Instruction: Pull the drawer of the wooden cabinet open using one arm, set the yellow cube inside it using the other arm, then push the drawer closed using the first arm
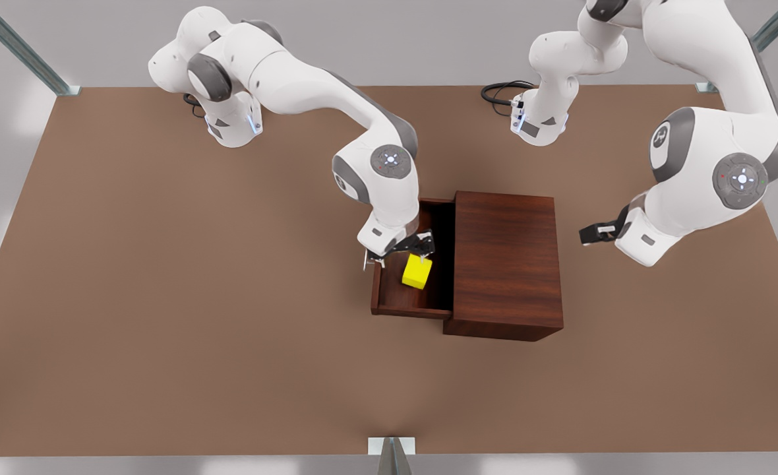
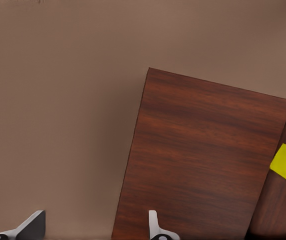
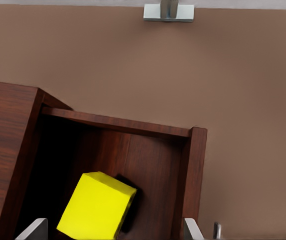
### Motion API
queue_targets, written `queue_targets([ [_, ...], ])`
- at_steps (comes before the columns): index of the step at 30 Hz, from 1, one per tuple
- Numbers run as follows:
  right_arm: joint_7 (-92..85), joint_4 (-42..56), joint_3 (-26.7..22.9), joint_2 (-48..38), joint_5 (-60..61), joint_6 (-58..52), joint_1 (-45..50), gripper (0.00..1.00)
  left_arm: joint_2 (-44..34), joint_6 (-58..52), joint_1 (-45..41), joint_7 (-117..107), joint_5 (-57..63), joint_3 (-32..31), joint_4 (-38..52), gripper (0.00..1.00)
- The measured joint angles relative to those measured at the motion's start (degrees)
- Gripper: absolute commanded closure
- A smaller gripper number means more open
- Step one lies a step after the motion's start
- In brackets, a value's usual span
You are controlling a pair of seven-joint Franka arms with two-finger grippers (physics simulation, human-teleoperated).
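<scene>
A plain brown bench [image 1: 165, 297] carries the scene. The right gripper [image 1: 410, 249] is seen with fingers [image 3: 33, 229] spread wide, the bright yellow cube [image 1: 417, 271] lying tilted just below them inside the pulled-out drawer [image 1: 402, 305]. Beside the dark reddish-brown wooden cabinet [image 1: 506, 264], the left gripper [image 1: 590, 233] waits, fingers [image 2: 155, 227] parted.

The flat, matte brown counter [image 1: 165, 297] carries a boxy dark reddish-brown wooden cabinet [image 1: 504, 264] with horizontal grain, standing right of centre in the front view. The two white arm bases [image 1: 234, 125] [image 1: 539, 125] stand along the far edge, a coiled black cable [image 1: 501, 92] beside one. A small grey metal bracket [image 1: 391, 446] sits at the near edge
</scene>
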Motion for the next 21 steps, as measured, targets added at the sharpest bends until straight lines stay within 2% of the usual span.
queue_targets([
  [4,-0.4,-1.2,0.4,-9.1,0.1,-4.8,-13.2,0.0,0.7,-0.3,-8.0,-1.3,-2.8,0.0,0.5,0.0],
  [5,-0.9,-1.5,0.4,-11.8,0.2,-6.9,-15.4,0.0,1.3,-0.2,-11.3,-2.9,-3.6,0.0,0.7,0.04],
  [6,-1.6,-1.8,0.4,-14.3,0.2,-9.4,-17.6,0.0,2.4,0.0,-14.4,-4.8,-4.8,-0.1,1.3,0.23],
  [7,-2.6,-3.5,0.5,-17.1,0.8,-11.9,-20.3,0.0,3.7,0.7,-17.0,-7.2,-6.1,-0.1,1.8,0.49],
  [8,-3.7,-6.9,0.3,-20.5,1.3,-14.1,-23.1,0.0,5.1,2.2,-19.8,-10.1,-7.3,-0.1,2.1,0.64],
  [9,-5.2,-10.7,-0.2,-23.8,1.8,-15.9,-25.7,0.0,6.6,4.4,-22.4,-13.3,-8.2,-0.1,2.3,0.73],
  [10,-6.7,-13.9,-1.3,-26.3,2.2,-17.3,-28.0,0.0,8.0,7.1,-24.5,-16.9,-8.9,-0.1,2.4,0.78],
  [13,-11.8,-19.6,-4.0,-30.1,2.8,-19.8,-30.4,0.0,12.6,16.4,-29.7,-28.7,-9.8,-0.1,3.1,0.79],
  [21,-22.7,-19.8,-3.6,-29.9,3.2,-22.1,-29.3,0.0,20.5,36.9,-38.0,-57.3,-10.1,0.3,4.3,0.79],
])
